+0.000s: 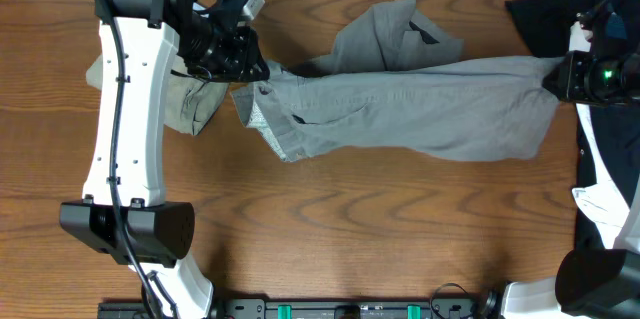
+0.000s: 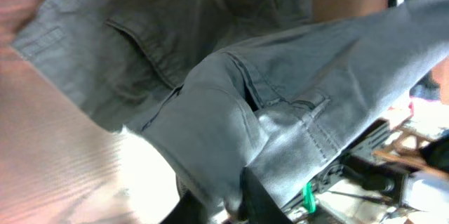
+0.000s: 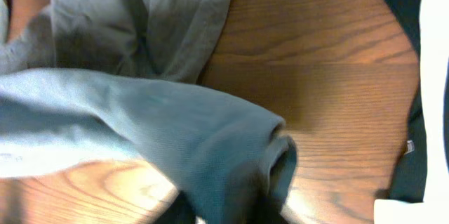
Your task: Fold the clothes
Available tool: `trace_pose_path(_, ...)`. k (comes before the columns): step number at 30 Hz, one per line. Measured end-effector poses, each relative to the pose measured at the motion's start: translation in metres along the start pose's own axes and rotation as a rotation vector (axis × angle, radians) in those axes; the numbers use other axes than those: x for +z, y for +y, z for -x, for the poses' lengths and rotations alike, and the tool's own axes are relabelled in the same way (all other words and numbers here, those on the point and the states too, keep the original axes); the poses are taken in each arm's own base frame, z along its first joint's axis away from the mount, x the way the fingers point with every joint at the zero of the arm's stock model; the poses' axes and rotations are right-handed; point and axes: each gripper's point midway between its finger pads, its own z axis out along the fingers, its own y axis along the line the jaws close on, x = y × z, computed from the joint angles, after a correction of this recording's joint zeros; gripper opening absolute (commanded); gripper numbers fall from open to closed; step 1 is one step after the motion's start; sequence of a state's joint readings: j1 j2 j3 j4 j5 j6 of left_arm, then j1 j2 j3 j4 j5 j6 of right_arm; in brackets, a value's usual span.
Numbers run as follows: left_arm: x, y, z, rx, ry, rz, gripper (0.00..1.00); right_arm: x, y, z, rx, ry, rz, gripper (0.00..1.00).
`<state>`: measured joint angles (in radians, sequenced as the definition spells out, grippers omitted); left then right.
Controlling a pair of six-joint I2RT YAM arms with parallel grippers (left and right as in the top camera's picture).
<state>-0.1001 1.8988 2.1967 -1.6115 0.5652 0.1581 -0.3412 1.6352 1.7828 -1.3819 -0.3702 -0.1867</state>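
Note:
The medium-grey shorts [image 1: 400, 109] hang stretched across the middle of the table between my two grippers. My left gripper [image 1: 250, 71] is shut on the waistband end at the left; in the left wrist view the grey cloth [image 2: 231, 112] with its pocket fills the frame above the fingers [image 2: 235, 206]. My right gripper [image 1: 556, 77] is shut on the leg end at the right; in the right wrist view the folded hem [image 3: 231, 147] sits between the fingers [image 3: 231, 210]. The other leg [image 1: 395, 34] lies bunched behind.
Khaki-green shorts [image 1: 195, 104] lie under the left arm. A black garment [image 1: 545, 14] lies at the back right, and black and white garments [image 1: 600, 184] lie along the right edge under the right arm. The wooden table [image 1: 350, 229] shows in front.

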Motion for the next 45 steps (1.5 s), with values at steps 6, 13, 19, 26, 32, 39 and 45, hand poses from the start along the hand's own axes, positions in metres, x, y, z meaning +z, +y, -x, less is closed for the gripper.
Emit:
trace_pose_path(6, -0.014, 0.005, -0.005, -0.006, -0.034, 0.077, 0.46, 0.000, -0.001, 0.000, -0.006, -0.001, -0.005, 0.43)
trace_pose_path(13, -0.069, -0.008, -0.026, 0.026, -0.187, 0.196, 0.62, 0.000, -0.002, 0.007, -0.010, -0.027, -0.010, 0.55)
trace_pose_path(19, -0.082, -0.002, -0.041, 0.000, -0.216, 0.269, 0.63, -0.001, -0.004, 0.018, -0.011, -0.072, -0.018, 0.57)
trace_pose_path(26, -0.046, 0.044, -0.054, -0.149, -0.051, 0.389, 0.57, 0.014, -0.008, 0.026, -0.011, -0.067, -0.010, 0.59)
trace_pose_path(32, -0.076, 0.065, -0.065, -0.259, -0.136, 0.491, 0.70, 0.055, -0.004, 0.024, -0.020, 0.029, 0.054, 0.64)
trace_pose_path(39, -0.131, 0.053, -0.110, -0.344, -0.353, 0.540, 0.78, 0.066, 0.008, 0.029, -0.059, 0.029, 0.087, 0.83)
trace_pose_path(45, -0.062, 0.069, -0.075, -0.331, -0.328, 0.369, 0.78, 0.069, 0.019, 0.036, -0.083, 0.008, 0.111, 0.80)
